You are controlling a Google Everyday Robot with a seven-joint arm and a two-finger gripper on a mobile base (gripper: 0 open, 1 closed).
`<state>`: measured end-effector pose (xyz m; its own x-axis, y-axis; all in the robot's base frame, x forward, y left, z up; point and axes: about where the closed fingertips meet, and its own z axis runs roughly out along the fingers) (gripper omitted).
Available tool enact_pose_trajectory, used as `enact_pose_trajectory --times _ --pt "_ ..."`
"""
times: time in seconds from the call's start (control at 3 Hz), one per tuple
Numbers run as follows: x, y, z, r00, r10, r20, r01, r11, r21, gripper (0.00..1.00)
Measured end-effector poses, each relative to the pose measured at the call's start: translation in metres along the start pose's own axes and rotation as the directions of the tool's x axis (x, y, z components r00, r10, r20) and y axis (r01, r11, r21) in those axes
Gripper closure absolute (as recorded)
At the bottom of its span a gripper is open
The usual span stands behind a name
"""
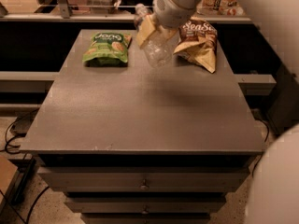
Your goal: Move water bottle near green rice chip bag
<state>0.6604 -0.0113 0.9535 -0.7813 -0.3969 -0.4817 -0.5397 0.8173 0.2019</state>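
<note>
Gripper (155, 31) at the far end of the counter (140, 125), jaws clamped on the tilted water bottle (158, 52), cap up-left and base apparently off the surface; green rice chip bag (107, 48) lies near, to camera-left.

Brown chip bag (198, 43) rests on gray table (140, 120).

Counted at the one desk (140, 125): two bags, one water bottle (158, 52), one end effector (153, 31).
The single water bottle is clasped by the one end effector above the far middle of the desk. Two snack bags are counted lying on it: one green rice chip bag (107, 48) at the far left and one brown-and-tan chip bag (200, 43) at the far right. Two drawer knobs (145, 185) are seen below the front edge.
</note>
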Motion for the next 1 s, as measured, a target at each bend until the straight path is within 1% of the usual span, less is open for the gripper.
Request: enact_pose_trajectory --times 0.33,0.67,1.0 --pt "-0.037 0.015 0.026 1.000 -0.030 0.001 0.030 0.9989 -0.037 1.00" --pt "-0.053 0.025 0.056 0.999 -0.037 -0.020 0.036 0.9976 -0.060 1.00" --pt "-0.055 0.030 0.094 0.998 -0.032 -0.055 0.028 0.9971 -0.071 0.99"
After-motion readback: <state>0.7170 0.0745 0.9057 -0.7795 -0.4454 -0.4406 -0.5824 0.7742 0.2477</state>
